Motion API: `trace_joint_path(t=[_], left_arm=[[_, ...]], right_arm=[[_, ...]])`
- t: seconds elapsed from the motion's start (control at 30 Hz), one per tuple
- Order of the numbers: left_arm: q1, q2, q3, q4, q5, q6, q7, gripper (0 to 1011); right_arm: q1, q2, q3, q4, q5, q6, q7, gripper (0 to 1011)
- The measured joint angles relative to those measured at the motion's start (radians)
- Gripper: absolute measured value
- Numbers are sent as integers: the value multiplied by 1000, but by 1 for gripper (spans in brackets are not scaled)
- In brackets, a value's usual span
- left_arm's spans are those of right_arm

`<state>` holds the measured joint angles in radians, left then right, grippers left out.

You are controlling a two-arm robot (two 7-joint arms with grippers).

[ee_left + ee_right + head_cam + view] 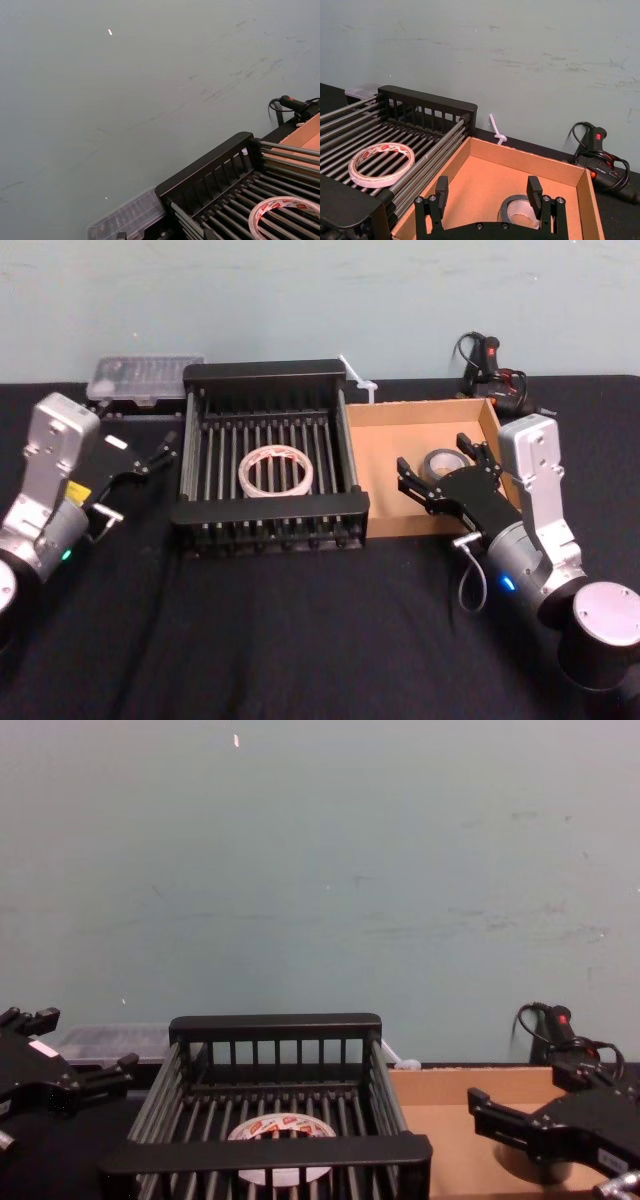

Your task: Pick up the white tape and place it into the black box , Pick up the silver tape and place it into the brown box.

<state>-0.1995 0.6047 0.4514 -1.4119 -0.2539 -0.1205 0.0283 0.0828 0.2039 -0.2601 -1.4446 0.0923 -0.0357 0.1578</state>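
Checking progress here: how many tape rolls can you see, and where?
2. The white tape lies on the black box's barred floor; the silver tape sits in the brown box, by the right gripper.

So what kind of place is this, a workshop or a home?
Probably a lab or workshop bench: a black-clothed table against a bare, scuffed wall, a glue gun with coiled cord at the back, and a clear parts case.

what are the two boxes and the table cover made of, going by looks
The black box looks like moulded plastic, matt, with a thick rim; its floor bars shine grey, perhaps metal. The brown box looks like plain cardboard: tan, dull, thin folded walls. The table cover seems a black cloth, soft and unshiny, though that is less sure.
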Motion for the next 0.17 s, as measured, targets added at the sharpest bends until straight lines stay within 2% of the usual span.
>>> trace_joint_path(t=[0.17], left_arm=[[0, 0, 0, 0, 0, 0, 0, 1001]], right_arm=[[0, 0, 0, 0, 0, 0, 0, 1002]])
